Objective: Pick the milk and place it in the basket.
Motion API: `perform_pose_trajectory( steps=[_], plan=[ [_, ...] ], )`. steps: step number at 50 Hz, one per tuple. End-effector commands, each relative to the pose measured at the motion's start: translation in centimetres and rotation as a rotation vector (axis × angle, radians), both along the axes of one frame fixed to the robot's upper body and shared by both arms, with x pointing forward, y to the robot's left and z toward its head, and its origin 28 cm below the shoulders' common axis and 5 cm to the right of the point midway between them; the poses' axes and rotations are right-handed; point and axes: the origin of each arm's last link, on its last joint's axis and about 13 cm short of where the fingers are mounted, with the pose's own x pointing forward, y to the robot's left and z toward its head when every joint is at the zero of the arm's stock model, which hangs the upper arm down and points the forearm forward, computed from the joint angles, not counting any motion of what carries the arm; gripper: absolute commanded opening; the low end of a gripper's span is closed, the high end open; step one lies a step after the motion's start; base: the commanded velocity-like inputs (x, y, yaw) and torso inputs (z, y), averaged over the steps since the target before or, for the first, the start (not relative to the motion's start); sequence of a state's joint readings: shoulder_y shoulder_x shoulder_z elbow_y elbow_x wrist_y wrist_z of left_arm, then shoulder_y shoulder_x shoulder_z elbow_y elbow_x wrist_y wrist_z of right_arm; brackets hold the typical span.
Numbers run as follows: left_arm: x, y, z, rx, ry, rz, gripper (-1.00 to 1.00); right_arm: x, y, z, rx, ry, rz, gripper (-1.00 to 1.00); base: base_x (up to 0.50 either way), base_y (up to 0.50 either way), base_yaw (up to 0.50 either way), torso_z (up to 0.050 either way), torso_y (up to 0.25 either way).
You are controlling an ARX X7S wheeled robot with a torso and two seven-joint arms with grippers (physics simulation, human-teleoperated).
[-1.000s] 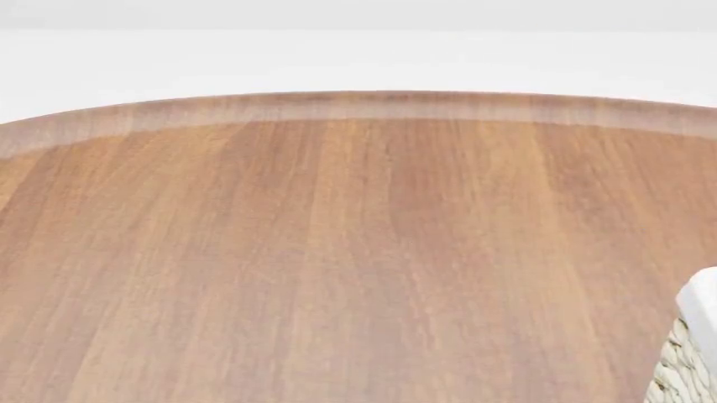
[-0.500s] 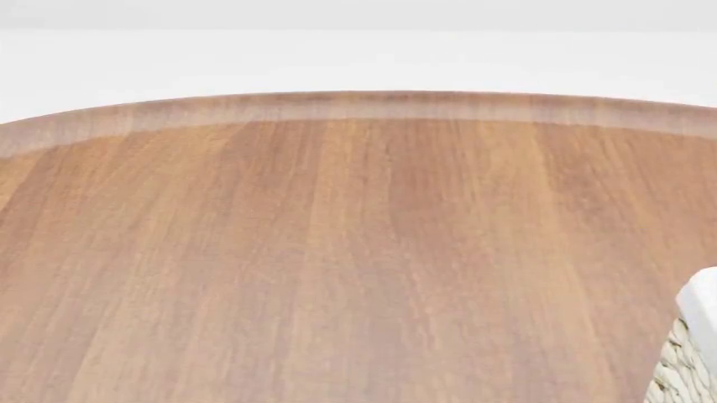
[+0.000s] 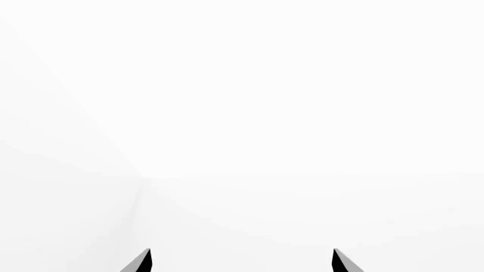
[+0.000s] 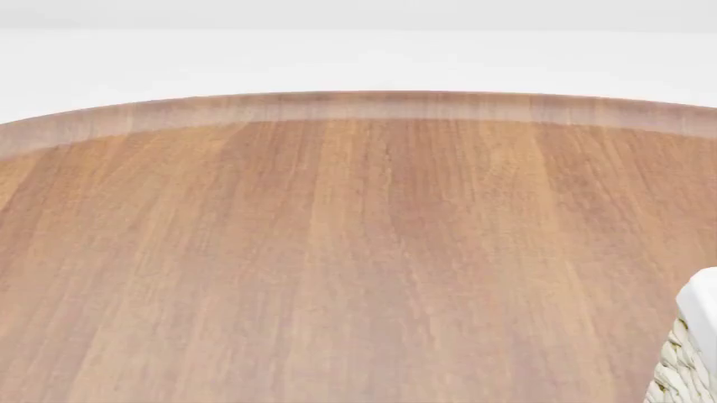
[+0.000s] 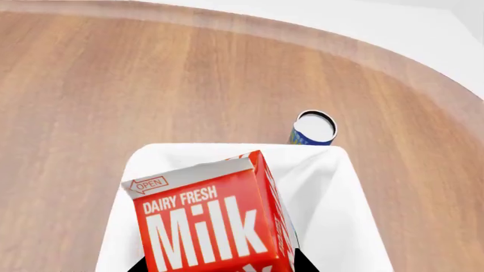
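Observation:
In the right wrist view the milk (image 5: 212, 221), a carton with a red top and white "Milk" lettering, sits between the dark jaws of my right gripper (image 5: 221, 265). The jaws are shut on its sides. The carton hangs over the white cloth-lined inside of the basket (image 5: 332, 192). In the head view only a corner of the basket (image 4: 697, 336) shows at the lower right, with woven wicker under a white rim. My left gripper (image 3: 242, 258) is open and empty, and faces a blank white background. Neither gripper shows in the head view.
A round wooden table (image 4: 336, 252) fills the head view, with its curved far edge at the top. In the right wrist view a small blue can with a white top (image 5: 314, 128) stands on the table just beyond the basket's far rim.

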State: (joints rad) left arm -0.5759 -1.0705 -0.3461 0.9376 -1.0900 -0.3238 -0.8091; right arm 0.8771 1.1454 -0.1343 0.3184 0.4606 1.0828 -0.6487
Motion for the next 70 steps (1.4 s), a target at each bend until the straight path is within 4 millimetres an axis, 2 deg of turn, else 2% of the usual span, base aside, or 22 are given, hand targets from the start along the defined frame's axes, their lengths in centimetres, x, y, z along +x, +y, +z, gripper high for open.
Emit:
perform_pose_trajectory(
  steps=[1, 30, 42, 70],
  plan=[
    [-0.09, 0.16, 0.09, -0.001, -0.025, -0.003, 1.0, 1.01, -0.02, -0.11, 0.011, -0.028, -0.014, -1.0, 0.0, 0.0, 0.0, 0.0, 0.01],
    [-0.05, 0.11, 0.13, 0.022, -0.015, 0.03, 1.0, 0.6, -0.27, -0.08, 0.007, -0.028, -0.031, -1.0, 0.0, 0.0, 0.0, 0.001, 0.001],
    [-0.12, 0.04, 0.21, 0.035, -0.027, 0.028, 1.0, 0.6, -0.4, 0.05, 0.005, -0.05, -0.051, -1.0, 0.0, 0.0, 0.0, 0.0, -0.231],
    [-0.39, 0.09, 0.17, 0.025, -0.042, 0.01, 1.0, 0.65, -0.65, -0.01, -0.007, -0.086, -0.095, -1.0, 0.0, 0.0, 0.0, 0.0, -0.019]
  ],
)
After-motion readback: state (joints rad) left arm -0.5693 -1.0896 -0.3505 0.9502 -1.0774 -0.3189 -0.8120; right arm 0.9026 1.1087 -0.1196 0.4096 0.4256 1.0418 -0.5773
